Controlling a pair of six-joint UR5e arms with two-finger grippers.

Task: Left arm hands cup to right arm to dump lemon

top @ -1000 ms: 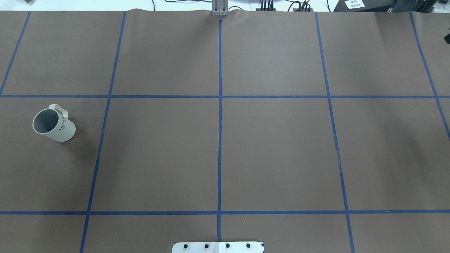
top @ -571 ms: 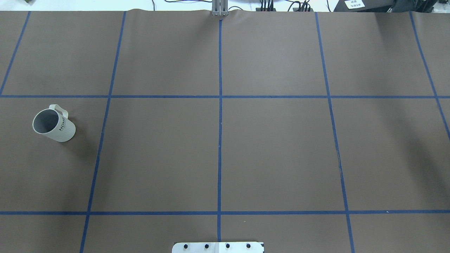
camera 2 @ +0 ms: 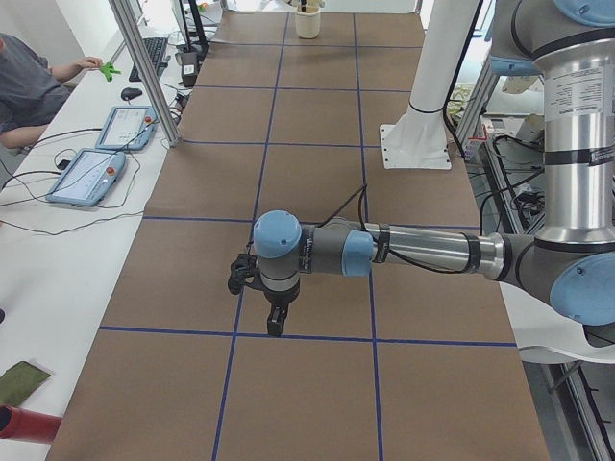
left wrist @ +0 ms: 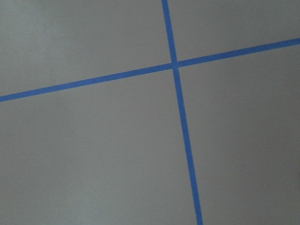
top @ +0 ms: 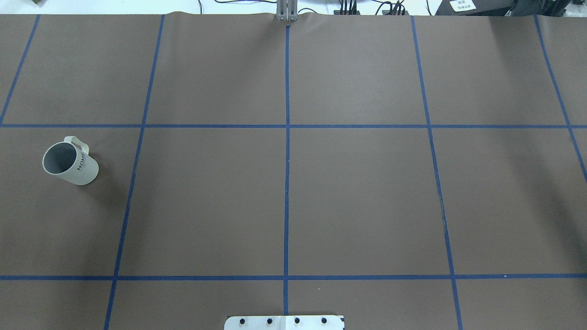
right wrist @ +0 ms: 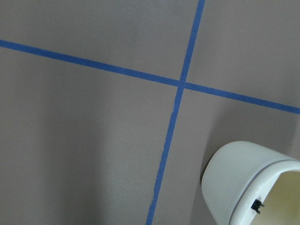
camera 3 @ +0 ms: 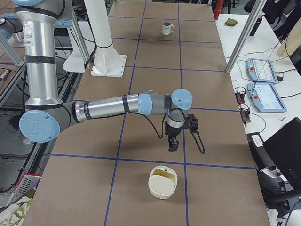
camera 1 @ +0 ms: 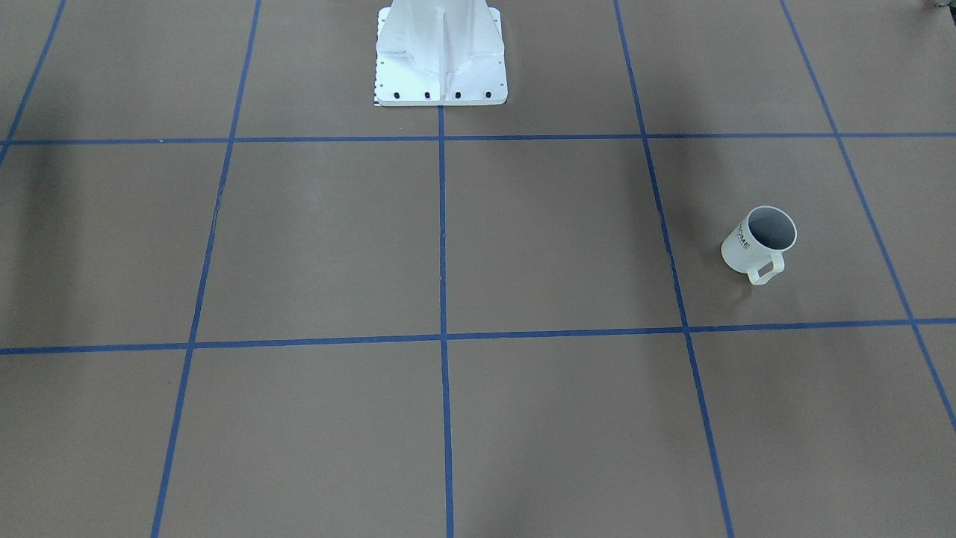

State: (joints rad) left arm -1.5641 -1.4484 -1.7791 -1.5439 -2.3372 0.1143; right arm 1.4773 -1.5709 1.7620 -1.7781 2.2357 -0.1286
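Observation:
The cup [top: 69, 162], a white mug with "HOME" lettering, stands upright at the table's left side. It also shows in the front-facing view [camera 1: 758, 243] and far off in the exterior right view [camera 3: 167, 28]. Its grey inside shows no lemon; the lemon is out of view. The left arm's gripper [camera 2: 275, 322] hangs pointing down over the table, seen only in the exterior left view. The right arm's gripper [camera 3: 173, 142] points down, seen only in the exterior right view. I cannot tell whether either is open or shut.
A cream-white container [camera 3: 163, 182] stands near the right gripper and shows in the right wrist view [right wrist: 248, 183]. The white robot pedestal [camera 1: 441, 60] is at the robot's edge. Tablets [camera 2: 91, 173] and an operator [camera 2: 29, 86] are beside the table.

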